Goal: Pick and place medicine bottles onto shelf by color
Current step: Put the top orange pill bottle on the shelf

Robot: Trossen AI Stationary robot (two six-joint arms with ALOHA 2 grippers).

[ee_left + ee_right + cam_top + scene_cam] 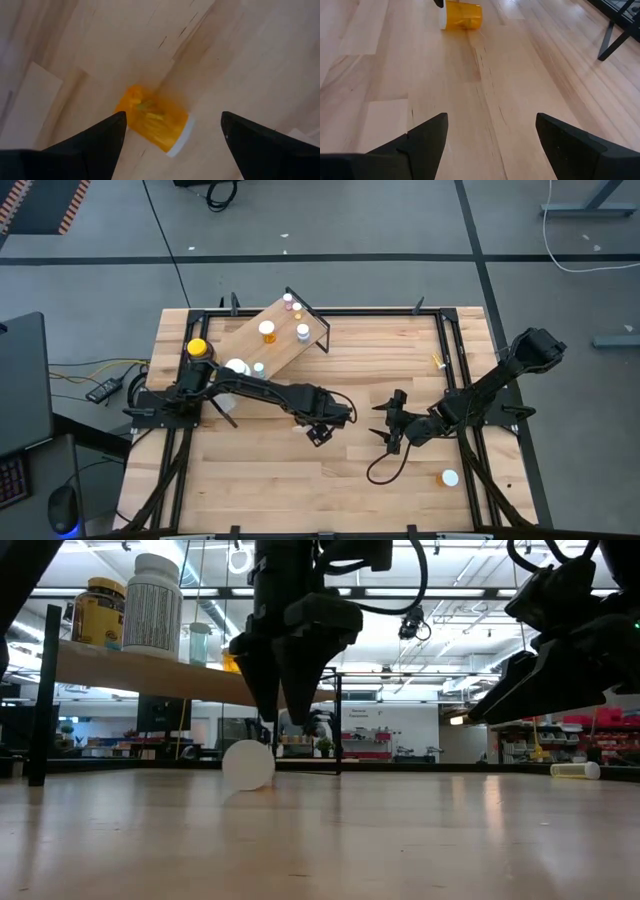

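Observation:
An orange vial with a white cap (152, 122) lies on its side on the tabletop. My left gripper (173, 115) points down just above it, open, one finger on either side, touching nothing. The low view shows the vial's cap (248, 765) end-on below that gripper (290, 690). My right gripper (390, 428) hovers open to the right, facing the vial (462, 16). The shelf (245, 345) stands at the far left, bearing an amber jar with a yellow lid (197, 350), a white bottle (237, 367), orange vials (268, 331) and tiny vials (288, 299).
Another vial with a white cap (450, 477) lies near the table's right front corner. A small yellow thing (437, 361) lies at the far right. The shelf's black leg (615, 30) stands near the table's middle. A black frame (455, 360) runs along the table's edges.

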